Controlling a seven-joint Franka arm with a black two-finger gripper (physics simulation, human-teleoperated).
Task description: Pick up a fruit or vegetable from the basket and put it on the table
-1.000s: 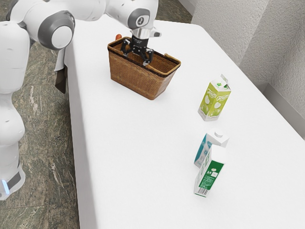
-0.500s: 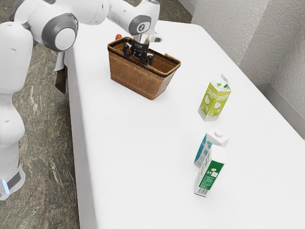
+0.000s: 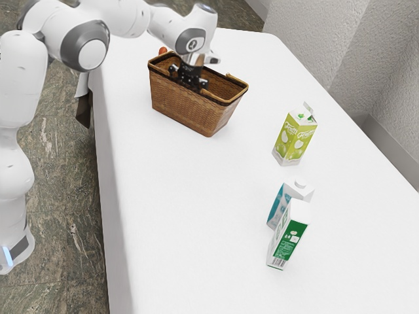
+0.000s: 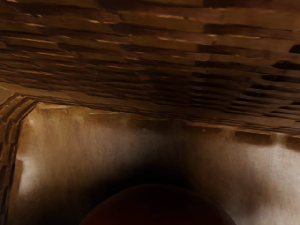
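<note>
White worktop (image 3: 190, 196) with a rounded far corner, set between a mottled brown-grey stone floor (image 3: 62, 196) at the exterior view's left and a rough, pale wall (image 3: 380, 59) at its right. Toward the far end stands a brown woven basket (image 3: 186, 111) with a dark band and tan trim around its open top. A white robot arm (image 3: 84, 46) reaches over from the exterior view's left, and its black fingers (image 3: 190, 77) are partly down inside the basket; the tips are hidden behind the woven side, so how far apart they stand, and whether they have hold of anything, cannot be told.

In the wrist view, the inside of the basket is dim: slatted brown weave, a lighter brown bottom, and a dark red, rounded fruit or vegetable (image 4: 157, 206) just under the hand, within the basket. A small orange-red item (image 3: 163, 50) peeks above the basket's rim at its far corner, toward the exterior view's left; whether it is inside or behind cannot be told.

Nearer the exterior view's right, a yellow-green drink carton (image 3: 293, 139) stands upright. Closer to the viewer are a white-and-blue carton (image 3: 281, 199) and, partly in front of it, a white-and-green carton (image 3: 288, 239).
</note>
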